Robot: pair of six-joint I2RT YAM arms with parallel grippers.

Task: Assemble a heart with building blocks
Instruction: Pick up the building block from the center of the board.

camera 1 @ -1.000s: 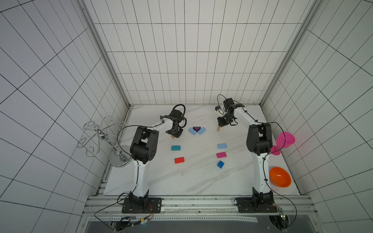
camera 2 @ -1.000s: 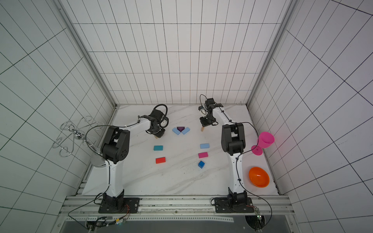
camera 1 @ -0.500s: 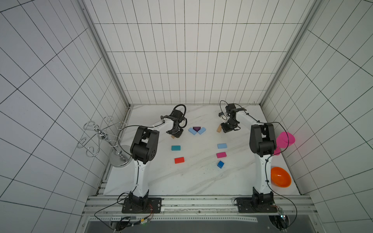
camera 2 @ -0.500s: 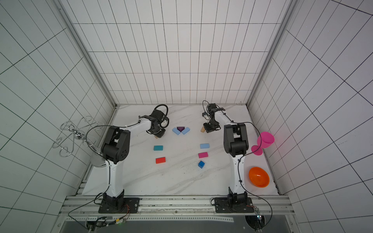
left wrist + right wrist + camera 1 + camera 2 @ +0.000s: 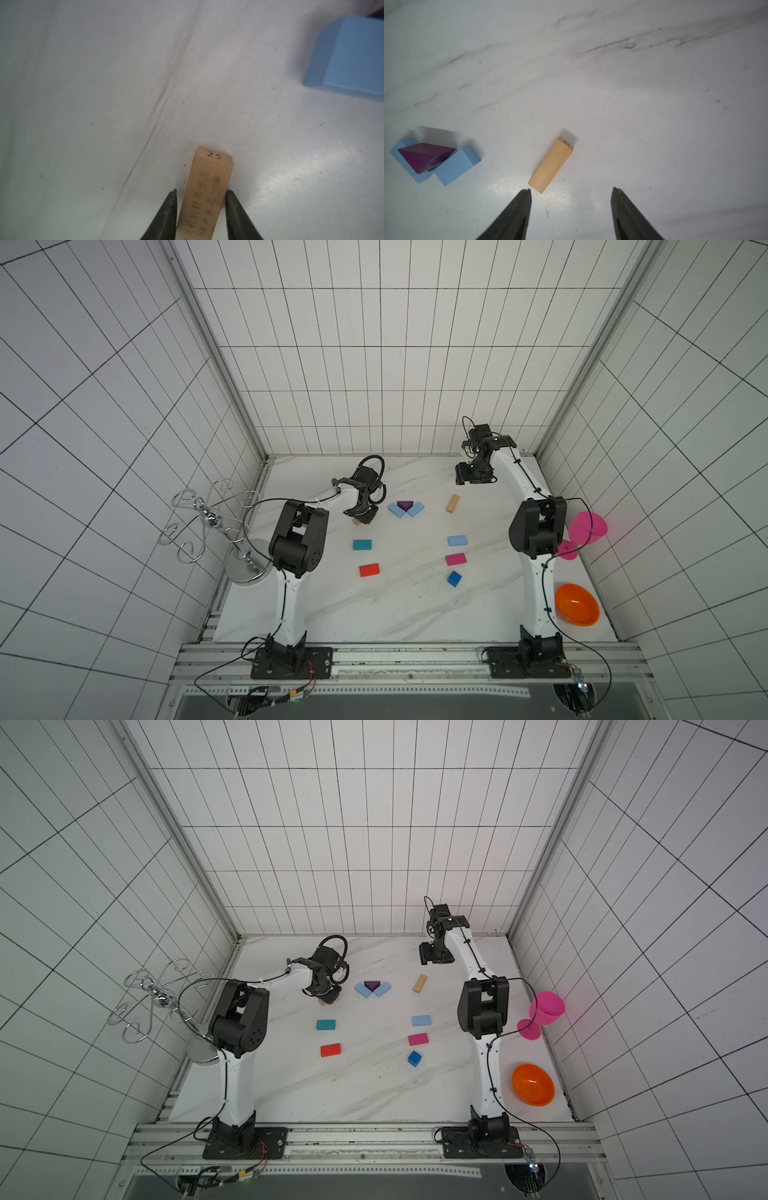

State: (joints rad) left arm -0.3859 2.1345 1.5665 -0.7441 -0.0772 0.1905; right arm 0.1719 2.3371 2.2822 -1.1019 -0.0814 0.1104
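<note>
My left gripper (image 5: pixel 201 191) is part open around a tan wood block (image 5: pixel 207 176) that rests on the table, just left of a light blue block (image 5: pixel 351 56). In both top views a purple wedge (image 5: pixel 405 504) sits between two light blue blocks (image 5: pixel 397 510) (image 5: pixel 415 509). A second tan block (image 5: pixel 551 165) lies free to their right. My right gripper (image 5: pixel 571 189) hangs open behind it, holding nothing. Nearer the front lie teal (image 5: pixel 362 544), red (image 5: pixel 369 570), light blue (image 5: pixel 457 540) and pink (image 5: pixel 456 559) bricks and a blue cube (image 5: pixel 454 578).
A pink goblet (image 5: pixel 586 531) and an orange bowl (image 5: pixel 577 610) stand along the table's right edge. A wire stand (image 5: pixel 216 526) rises at the left edge. Tiled walls close the back and both sides.
My right gripper has opened, left the tan block on the table and drawn back toward the rear wall. The left gripper has stayed where it was.
</note>
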